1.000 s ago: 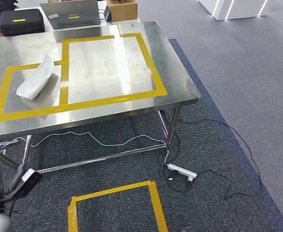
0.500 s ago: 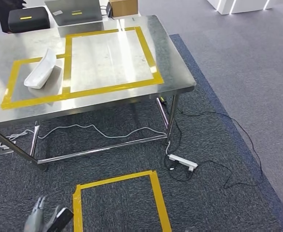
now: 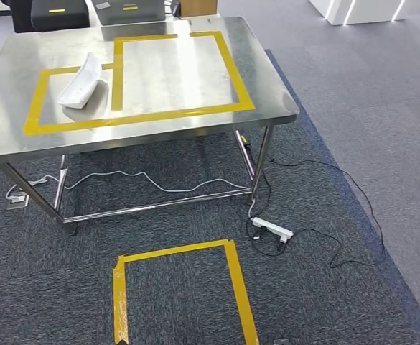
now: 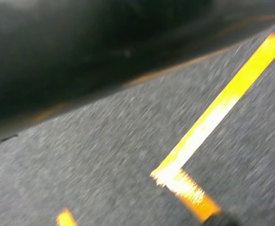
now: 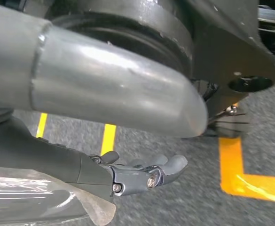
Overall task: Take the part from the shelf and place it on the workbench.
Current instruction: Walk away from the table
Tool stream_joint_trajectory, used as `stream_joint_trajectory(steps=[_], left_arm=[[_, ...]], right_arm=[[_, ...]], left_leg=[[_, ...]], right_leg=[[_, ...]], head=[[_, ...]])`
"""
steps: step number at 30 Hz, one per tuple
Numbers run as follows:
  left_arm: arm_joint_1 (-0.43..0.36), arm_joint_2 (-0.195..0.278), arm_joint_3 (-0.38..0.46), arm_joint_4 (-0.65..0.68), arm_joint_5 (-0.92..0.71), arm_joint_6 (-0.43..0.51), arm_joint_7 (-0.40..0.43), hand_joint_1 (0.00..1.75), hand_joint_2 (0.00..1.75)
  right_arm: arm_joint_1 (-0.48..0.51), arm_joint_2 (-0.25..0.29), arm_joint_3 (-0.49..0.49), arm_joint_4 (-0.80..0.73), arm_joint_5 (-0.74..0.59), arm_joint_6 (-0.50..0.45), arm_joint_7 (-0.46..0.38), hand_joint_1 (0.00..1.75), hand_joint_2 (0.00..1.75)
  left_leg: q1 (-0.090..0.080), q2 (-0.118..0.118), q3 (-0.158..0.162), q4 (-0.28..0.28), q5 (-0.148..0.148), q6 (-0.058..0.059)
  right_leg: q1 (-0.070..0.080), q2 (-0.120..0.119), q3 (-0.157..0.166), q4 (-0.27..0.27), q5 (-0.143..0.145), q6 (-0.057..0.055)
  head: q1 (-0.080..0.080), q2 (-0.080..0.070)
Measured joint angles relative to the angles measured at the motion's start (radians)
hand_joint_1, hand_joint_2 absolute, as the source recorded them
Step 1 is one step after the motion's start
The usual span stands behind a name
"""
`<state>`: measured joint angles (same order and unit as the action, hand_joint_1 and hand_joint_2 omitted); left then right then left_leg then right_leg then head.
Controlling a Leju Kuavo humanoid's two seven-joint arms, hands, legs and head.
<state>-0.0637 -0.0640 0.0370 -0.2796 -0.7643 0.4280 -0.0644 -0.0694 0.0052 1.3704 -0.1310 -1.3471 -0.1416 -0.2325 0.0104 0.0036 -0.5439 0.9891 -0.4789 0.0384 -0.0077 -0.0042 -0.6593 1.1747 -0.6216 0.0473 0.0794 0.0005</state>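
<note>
White part (image 3: 80,81) on steel workbench (image 3: 272,93), well apart from right hand (image 5: 143,172); fingers straight, empty. Placing looks done; next likely: stand clear.

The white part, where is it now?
In the head view, the white part lies on the steel workbench, toward its left end, inside the smaller yellow tape rectangle, beside the bigger one.
</note>
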Motion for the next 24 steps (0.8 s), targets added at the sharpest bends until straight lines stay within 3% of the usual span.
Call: stream_joint_trajectory(steps=[1, 2, 3, 4, 6, 7, 8, 9, 11, 12, 14, 15, 16, 17, 18, 19, 21, 23, 24], left_arm=[[0.001, -0.003, 0.0, 0.008, -0.001, -0.005, 0.009, 0.0, 0.0], [0.002, -0.005, 0.0, 0.015, -0.002, -0.009, 0.015, 0.0, 0.0], [0.003, -0.008, 0.0, 0.021, -0.002, -0.013, 0.02, 0.0, 0.0], [0.004, -0.01, 0.0, 0.026, -0.002, -0.017, 0.024, 0.0, 0.0], [0.006, -0.015, 0.0, 0.034, -0.003, -0.022, 0.031, 0.0, 0.0], [0.006, -0.018, 0.0, 0.037, -0.004, -0.024, 0.032, 0.0, 0.0], [0.006, -0.02, 0.0, 0.039, -0.005, -0.025, 0.033, 0.0, 0.0], [0.006, -0.022, 0.0, 0.04, -0.006, -0.025, 0.033, 0.0, 0.0], [0.009, -0.026, 0.0, 0.045, -0.007, -0.025, 0.033, 0.0, 0.0], [0.011, -0.027, 0.0, 0.048, -0.007, -0.025, 0.033, 0.0, 0.0], [0.016, -0.028, 0.0, 0.051, -0.007, -0.025, 0.033, 0.0, 0.0], [0.017, -0.029, 0.0, 0.051, -0.007, -0.026, 0.034, 0.0, 0.0], [0.017, -0.029, 0.0, 0.052, -0.008, -0.026, 0.034, 0.0, 0.0], [0.016, -0.03, 0.0, 0.052, -0.008, -0.026, 0.034, 0.0, 0.0], [0.016, -0.031, 0.0, 0.052, -0.009, -0.026, 0.034, 0.0, 0.0], [0.015, -0.031, 0.0, 0.052, -0.01, -0.026, 0.034, 0.0, 0.0], [0.013, -0.034, 0.0, 0.052, -0.01, -0.017, 0.043, 0.0, 0.0], [0.01, -0.044, 0.0, 0.052, -0.01, 0.002, 0.062, 0.0, 0.0], [0.009, -0.05, 0.0, 0.052, -0.01, 0.011, 0.07, 0.0, 0.0]], right_arm=[[0.0, 0.0, 0.0, 0.0, -0.001, 0.001, 0.0, 0.0, 0.0], [0.0, -0.001, -0.001, 0.0, -0.001, 0.002, 0.0, 0.0, 0.0], [-0.001, -0.001, -0.001, 0.0, -0.002, 0.003, 0.0, 0.0, 0.0], [-0.001, -0.002, -0.002, 0.0, -0.003, 0.003, 0.001, 0.0, 0.0], [-0.004, -0.003, -0.004, 0.0, -0.004, 0.003, 0.001, 0.0, 0.0], [-0.007, -0.004, -0.006, 0.0, -0.005, 0.003, 0.001, 0.0, 0.0], [-0.01, -0.004, -0.007, 0.0, -0.006, 0.003, 0.002, 0.0, 0.0], [-0.011, -0.004, -0.008, 0.0, -0.008, 0.003, 0.002, 0.0, 0.0], [-0.012, -0.004, -0.008, 0.0, -0.009, 0.004, 0.004, 0.0, 0.0], [-0.011, -0.004, -0.009, 0.0, -0.01, 0.003, 0.004, 0.0, 0.0], [-0.009, -0.005, -0.01, 0.0, -0.011, 0.003, 0.006, 0.0, 0.0], [-0.009, -0.005, -0.011, 0.001, -0.011, 0.002, 0.006, 0.0, 0.0], [-0.009, -0.005, -0.012, 0.001, -0.011, 0.003, 0.006, 0.0, 0.0], [-0.009, -0.005, -0.014, 0.001, -0.012, 0.003, 0.006, 0.0, 0.0], [-0.01, -0.005, -0.014, 0.001, -0.012, 0.003, 0.007, 0.0, 0.0], [-0.01, -0.005, -0.015, 0.001, -0.012, 0.004, 0.007, 0.0, 0.0], [-0.011, -0.005, -0.016, 0.001, -0.013, 0.004, 0.008, 0.0, 0.0], [-0.011, -0.006, -0.017, 0.001, -0.013, 0.005, 0.01, 0.0, 0.0], [-0.011, -0.006, -0.017, 0.001, -0.013, 0.006, 0.011, 0.0, 0.0]], left_leg=[[-0.001, 0.0, -0.016, 0.001, 0.012, 0.0], [-0.001, 0.0, -0.032, 0.001, 0.024, 0.0], [-0.001, 0.0, -0.047, 0.002, 0.036, -0.002], [-0.001, 0.0, -0.061, 0.002, 0.047, -0.004], [-0.003, -0.001, -0.081, 0.004, 0.068, -0.012], [-0.004, -0.002, -0.087, 0.006, 0.078, -0.018], [-0.005, -0.002, -0.092, 0.007, 0.089, -0.023], [-0.006, -0.002, -0.097, 0.006, 0.101, -0.028], [-0.005, -0.003, -0.106, 0.005, 0.112, -0.04], [-0.003, -0.004, -0.113, 0.017, 0.09, -0.045], [0.0, -0.005, -0.132, 0.096, -0.008, -0.054], [0.0, -0.005, -0.142, 0.162, -0.064, -0.057], [0.0, -0.005, -0.149, 0.23, -0.102, -0.06], [0.0, -0.005, -0.147, 0.28, -0.114, -0.06], [0.0, -0.005, -0.134, 0.302, -0.104, -0.059], [0.0, -0.005, -0.107, 0.287, -0.079, -0.057], [-0.003, -0.006, -0.013, 0.168, -0.045, -0.045], [-0.009, -0.006, 0.065, 0.043, -0.053, -0.032], [-0.012, -0.006, 0.078, 0.013, -0.06, -0.026]], right_leg=[[-0.001, 0.001, -0.01, 0.06, -0.028, 0.002], [-0.001, 0.001, -0.008, 0.099, -0.029, 0.004], [-0.002, 0.001, 0.009, 0.106, -0.006, 0.004], [-0.003, 0.001, 0.044, 0.079, 0.028, 0.004], [-0.003, 0.003, 0.159, -0.062, 0.069, 0.001], [-0.003, 0.004, 0.214, -0.143, 0.065, -0.003], [-0.001, 0.006, 0.25, -0.203, 0.054, -0.008], [0.001, 0.008, 0.266, -0.236, 0.046, -0.013], [0.002, 0.005, 0.248, -0.241, 0.053, -0.027], [0.001, 0.002, 0.237, -0.239, 0.063, -0.035], [-0.001, -0.005, 0.212, -0.236, 0.086, -0.049], [0.001, -0.007, 0.2, -0.232, 0.096, -0.054], [0.003, -0.009, 0.186, -0.227, 0.107, -0.055], [0.004, -0.01, 0.17, -0.219, 0.116, -0.056], [0.005, -0.012, 0.152, -0.21, 0.124, -0.056], [0.006, -0.012, 0.132, -0.2, 0.131, -0.055], [0.008, -0.012, 0.1, -0.182, 0.143, -0.05], [0.009, -0.012, 0.08, -0.171, 0.155, -0.041], [0.008, -0.013, 0.073, -0.169, 0.164, -0.035]], head=[[0.001, 0.0], [0.001, 0.0], [0.001, 0.0], [0.001, 0.0], [0.001, 0.0], [0.001, 0.0], [0.001, 0.0], [0.001, 0.0], [0.0, 0.0], [-0.002, 0.0], [-0.008, 0.0], [-0.011, 0.0], [-0.012, 0.0], [-0.011, 0.0], [-0.011, 0.0], [-0.011, 0.0], [-0.012, 0.0], [-0.011, 0.0], [-0.011, 0.0]])
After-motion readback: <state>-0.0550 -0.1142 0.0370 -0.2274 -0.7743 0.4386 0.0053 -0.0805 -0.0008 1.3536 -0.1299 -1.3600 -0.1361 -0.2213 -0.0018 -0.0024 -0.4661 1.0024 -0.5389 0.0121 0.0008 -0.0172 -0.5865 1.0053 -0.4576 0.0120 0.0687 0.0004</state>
